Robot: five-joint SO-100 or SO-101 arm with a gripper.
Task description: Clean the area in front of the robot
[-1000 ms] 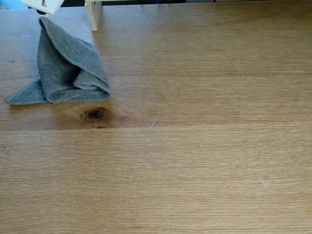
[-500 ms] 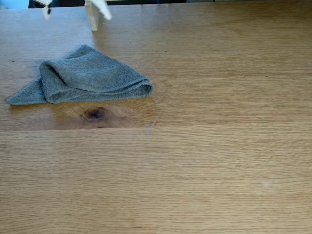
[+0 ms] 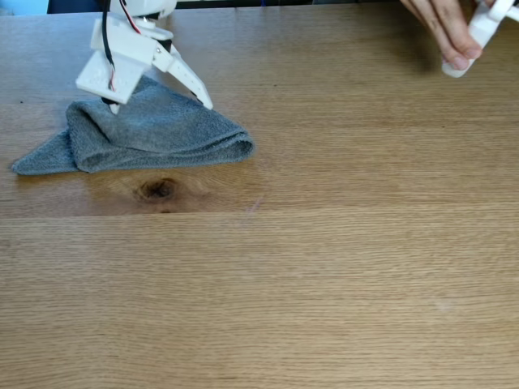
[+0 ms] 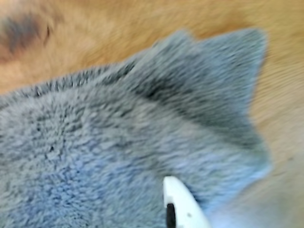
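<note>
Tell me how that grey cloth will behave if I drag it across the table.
The grey cloth lies in soft folds, so it will probably bunch or unfold rather than slide as one piece. Its fuzzy pile suggests some grip on the oak tabletop. It looks light, so the hand should move it easily.

The broad, flat light-brown oak tabletop [image 3: 324,267] with fine grain and one dark oval knot lies bare below the person's hand [image 3: 444,28]. The small white blocky plastic arm [image 3: 130,50] stands far left of that hand, tilted downward.

My robot [image 3: 130,53] is blocky white plastic with red, white and black wires and a pointed white gripper [image 3: 158,96].
</note>
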